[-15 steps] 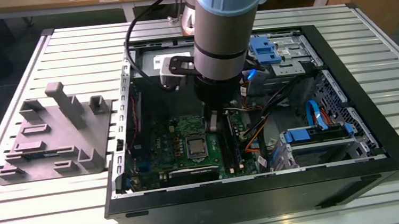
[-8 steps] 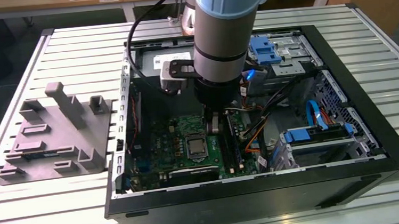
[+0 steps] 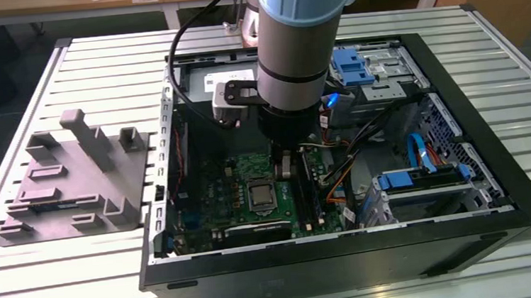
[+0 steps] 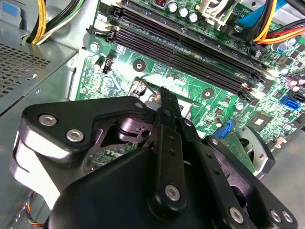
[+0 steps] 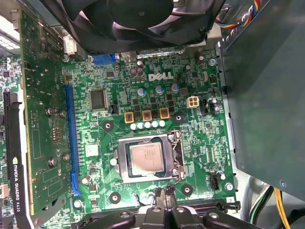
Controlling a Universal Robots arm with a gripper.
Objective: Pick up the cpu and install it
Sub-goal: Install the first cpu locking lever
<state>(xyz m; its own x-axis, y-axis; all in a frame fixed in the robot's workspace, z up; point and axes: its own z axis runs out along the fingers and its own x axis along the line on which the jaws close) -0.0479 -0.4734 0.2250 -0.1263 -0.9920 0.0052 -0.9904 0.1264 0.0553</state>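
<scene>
The cpu [image 5: 148,159] lies flat in the socket [image 5: 177,151] on the motherboard [image 5: 190,71], metal top facing up. In the first wrist view the gripper [image 5: 163,202] stands at about 6 o'clock from the cpu, just beside the socket frame's edge and apart from the chip. The chip is square, so no long axis governs the approach.

Appearance: a small silvery-grey plate with a pale rim, framed by the dark metal socket bracket. It appears level and seated within the frame.

Jaw state: in the second wrist view the two fingers meet at a thin tip [image 4: 164,95] with no visible gap, and nothing is held between them.

In the exterior view the socket [image 3: 260,192] sits near the centre of the open computer case [image 3: 495,173], with the arm [image 3: 299,39] descending to about 1 o'clock of it. A grey fixture block [image 3: 69,186] lies on the table [image 3: 30,295], at 9 o'clock from the case.
</scene>
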